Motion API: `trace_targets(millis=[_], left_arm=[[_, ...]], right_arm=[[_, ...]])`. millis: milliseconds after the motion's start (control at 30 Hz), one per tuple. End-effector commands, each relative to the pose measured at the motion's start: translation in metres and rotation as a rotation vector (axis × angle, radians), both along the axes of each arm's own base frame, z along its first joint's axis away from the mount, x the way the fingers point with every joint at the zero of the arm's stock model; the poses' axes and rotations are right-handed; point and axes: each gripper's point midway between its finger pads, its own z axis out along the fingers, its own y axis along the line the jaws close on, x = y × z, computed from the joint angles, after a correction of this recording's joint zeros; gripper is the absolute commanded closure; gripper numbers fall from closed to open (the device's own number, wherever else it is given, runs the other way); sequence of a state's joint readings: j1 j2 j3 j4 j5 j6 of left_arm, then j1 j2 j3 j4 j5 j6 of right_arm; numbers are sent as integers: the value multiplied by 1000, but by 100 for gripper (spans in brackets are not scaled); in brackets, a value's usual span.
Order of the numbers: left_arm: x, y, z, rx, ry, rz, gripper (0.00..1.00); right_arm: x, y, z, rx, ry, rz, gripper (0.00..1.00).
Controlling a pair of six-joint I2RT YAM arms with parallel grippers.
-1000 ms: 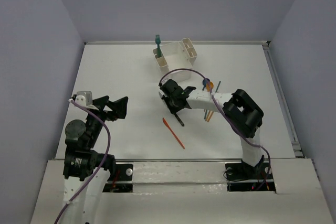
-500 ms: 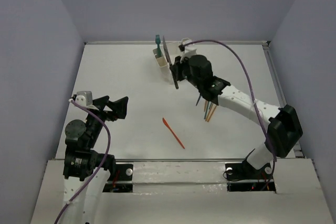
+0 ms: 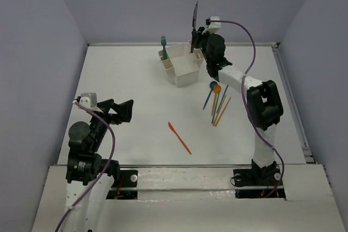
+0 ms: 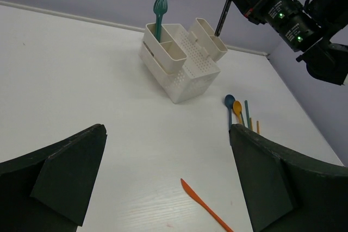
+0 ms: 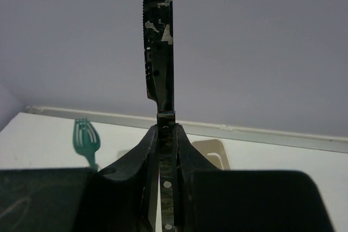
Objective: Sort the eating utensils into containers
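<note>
My right gripper [image 3: 197, 41] is shut on the dark-handled steel knife [image 3: 194, 16] and holds it upright, blade up, over the right slots of the white caddy [image 3: 184, 70]. In the left wrist view the knife's handle end [image 4: 218, 30] reaches that slot's rim [image 4: 209, 32]. The right wrist view shows the pads [image 5: 182, 144] clamped on the handle, with the blade [image 5: 159, 36] above. The teal fork [image 3: 163, 43] stands in the left slot. The blue spoon [image 3: 210, 87], orange spoon [image 3: 217, 89] and teal spoon [image 3: 223, 96] lie right of the caddy. The orange plastic knife [image 3: 179, 138] lies mid-table. My left gripper [image 3: 120, 111] is open and empty.
The back wall stands close behind the caddy and the raised knife. The table's right edge rail [image 3: 291, 101] runs past the loose spoons. An orange stick-like handle [image 3: 222, 111] lies with the spoons. The left arm stays near the front left.
My right arm has swung the steel knife from mid-table up and back to the caddy's right side, turning it upright. The left arm has barely moved.
</note>
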State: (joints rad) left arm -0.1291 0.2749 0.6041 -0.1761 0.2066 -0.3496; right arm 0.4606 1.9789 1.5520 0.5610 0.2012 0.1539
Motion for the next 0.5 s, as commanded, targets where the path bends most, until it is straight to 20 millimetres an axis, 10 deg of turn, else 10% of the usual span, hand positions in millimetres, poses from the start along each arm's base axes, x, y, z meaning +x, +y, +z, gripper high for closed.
trace_targets(millis=[0,467], left_arm=[[6,-1,4,0,-13,-3,1],[9,-2,1,3,0,-5,1]], right_arm=[[32,-21,68,116,-214,-36,100],[78,-17,22,46,-199,-35,100]])
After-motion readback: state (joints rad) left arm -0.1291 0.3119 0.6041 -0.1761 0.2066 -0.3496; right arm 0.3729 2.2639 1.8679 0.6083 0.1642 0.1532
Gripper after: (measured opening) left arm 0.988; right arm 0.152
